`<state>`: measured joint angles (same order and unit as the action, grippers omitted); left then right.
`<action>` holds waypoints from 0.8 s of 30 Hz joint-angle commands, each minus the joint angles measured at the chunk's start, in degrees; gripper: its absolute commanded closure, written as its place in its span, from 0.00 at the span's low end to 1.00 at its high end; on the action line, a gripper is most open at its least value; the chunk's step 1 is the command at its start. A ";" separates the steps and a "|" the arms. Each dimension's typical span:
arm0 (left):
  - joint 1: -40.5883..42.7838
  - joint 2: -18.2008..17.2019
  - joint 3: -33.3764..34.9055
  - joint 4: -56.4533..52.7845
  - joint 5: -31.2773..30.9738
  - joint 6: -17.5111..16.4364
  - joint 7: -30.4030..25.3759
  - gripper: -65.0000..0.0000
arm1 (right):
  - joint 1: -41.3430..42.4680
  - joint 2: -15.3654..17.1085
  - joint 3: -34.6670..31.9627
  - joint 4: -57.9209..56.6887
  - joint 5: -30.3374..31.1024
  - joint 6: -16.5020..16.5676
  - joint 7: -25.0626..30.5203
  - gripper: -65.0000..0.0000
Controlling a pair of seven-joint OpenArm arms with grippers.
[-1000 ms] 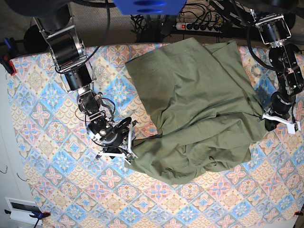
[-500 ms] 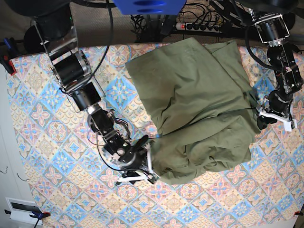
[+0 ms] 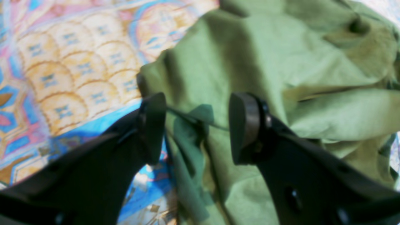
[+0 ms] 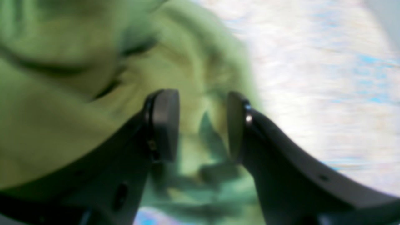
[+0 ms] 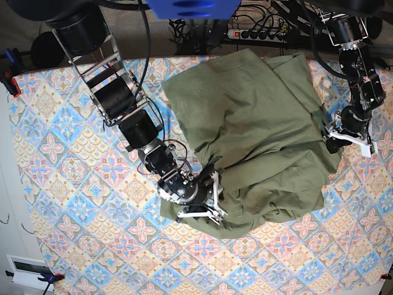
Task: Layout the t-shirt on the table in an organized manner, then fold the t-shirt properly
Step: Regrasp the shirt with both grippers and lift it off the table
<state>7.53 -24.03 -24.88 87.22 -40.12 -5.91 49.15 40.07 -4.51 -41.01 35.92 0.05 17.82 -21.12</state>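
1. Still early: the t-shirt (image 5: 258, 141) is lying bunched and creased toward 2 o'clock on the worktop (image 5: 55, 184), nowhere near flat, zero folds.
2. Left hand (image 3: 197, 125) is standing apart over its edge, gripping nothing.
3. Right hand (image 4: 203, 125) is apart too.
4. Versus earlier: right hand has moved in over the cloth; left has let go.

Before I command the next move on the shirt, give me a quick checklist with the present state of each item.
1. Left tool free of cloth: ok, jaws apart, fabric only lies between them.
2. Right tool open: ok; whether cloth is caught between the pads: cannot tell, the view is blurred.
3. t-shirt laid flat: not ok, bunched and creased at its near edge.
4. Sleeves and collar located: cannot tell.
5. t-shirt fully on the table: ok.
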 commanded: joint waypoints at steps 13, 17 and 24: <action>-0.36 0.60 -0.13 1.09 -0.89 -0.73 -0.93 0.53 | 3.66 0.95 0.18 -3.00 -0.27 -2.48 4.29 0.64; 2.10 -0.19 4.44 5.40 -0.98 -0.73 -0.93 0.53 | 3.66 0.95 0.09 -3.00 -0.27 -2.40 0.42 0.64; 8.95 -0.36 11.21 19.72 -0.89 -0.73 -0.93 0.53 | 1.29 1.13 -0.08 -3.00 -0.27 -0.55 -3.45 0.75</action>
<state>16.43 -23.70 -13.63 106.15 -40.71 -6.33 48.73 39.94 -3.25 -41.25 32.18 -0.16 17.41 -24.97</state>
